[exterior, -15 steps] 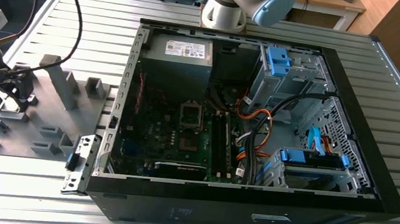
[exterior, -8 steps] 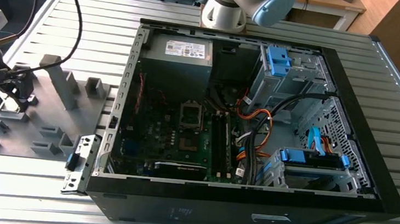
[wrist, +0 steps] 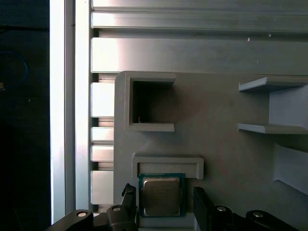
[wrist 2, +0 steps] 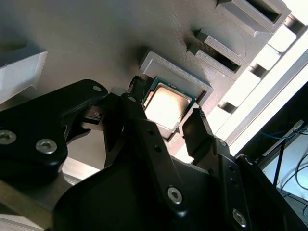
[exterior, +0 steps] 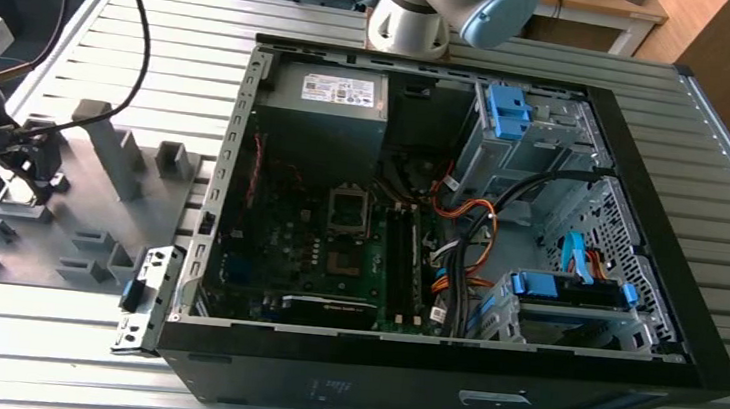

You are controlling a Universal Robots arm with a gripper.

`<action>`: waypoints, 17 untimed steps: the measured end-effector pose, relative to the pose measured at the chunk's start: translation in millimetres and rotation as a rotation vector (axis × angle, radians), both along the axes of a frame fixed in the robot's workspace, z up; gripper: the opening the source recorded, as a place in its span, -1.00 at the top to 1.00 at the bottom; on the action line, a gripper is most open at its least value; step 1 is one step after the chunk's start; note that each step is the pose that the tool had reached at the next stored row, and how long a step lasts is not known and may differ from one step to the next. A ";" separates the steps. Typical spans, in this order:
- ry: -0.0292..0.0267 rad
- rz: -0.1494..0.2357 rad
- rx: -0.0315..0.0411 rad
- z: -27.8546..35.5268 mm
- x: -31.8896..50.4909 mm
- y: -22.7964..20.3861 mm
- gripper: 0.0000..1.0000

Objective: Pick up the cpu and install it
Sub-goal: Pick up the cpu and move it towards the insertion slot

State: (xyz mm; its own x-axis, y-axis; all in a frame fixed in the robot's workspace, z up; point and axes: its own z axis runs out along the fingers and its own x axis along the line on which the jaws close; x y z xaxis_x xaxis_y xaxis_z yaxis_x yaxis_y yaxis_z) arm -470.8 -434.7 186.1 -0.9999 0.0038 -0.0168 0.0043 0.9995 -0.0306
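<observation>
The cpu (wrist 2: 167, 107) (wrist: 161, 196) is a small square chip with a silver-grey top. It lies flat in a raised grey nest of the fixture tray (wrist: 226, 144) (exterior: 92, 193). In both wrist views my gripper (wrist 2: 166, 113) (wrist: 162, 195) is open and straddles the chip, one black finger (wrist 2: 136, 102) at one edge and the other finger (wrist 2: 198, 122) just off the opposite edge. In the exterior view the gripper (exterior: 21, 187) hangs low over the tray at the exterior view's left. The motherboard socket (exterior: 349, 208) sits in the open computer case (exterior: 656, 253).
Tall grey posts (exterior: 113, 155) and several low blocks rise from the tray around the gripper. A black cable (exterior: 139, 52) arcs above it. The slatted metal table (exterior: 44, 334) carries everything. Orange and blue cables (exterior: 470, 225) and drive bays fill the case's right side.
</observation>
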 end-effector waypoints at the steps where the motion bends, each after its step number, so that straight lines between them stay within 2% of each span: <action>1: -0.0009 0.001 -0.0001 0.0 0.0 0.0 -0.18; 4: -0.0091 0.005 0.0000 -0.5 -0.7 0.3 -0.18; 7: -0.0131 0.006 0.0000 -0.9 -2.3 1.3 -0.18; 12: -0.0153 0.006 0.0001 -1.6 -4.0 1.8 -0.18; 17: -0.0150 0.006 -0.0001 -2.4 -4.5 1.9 -0.18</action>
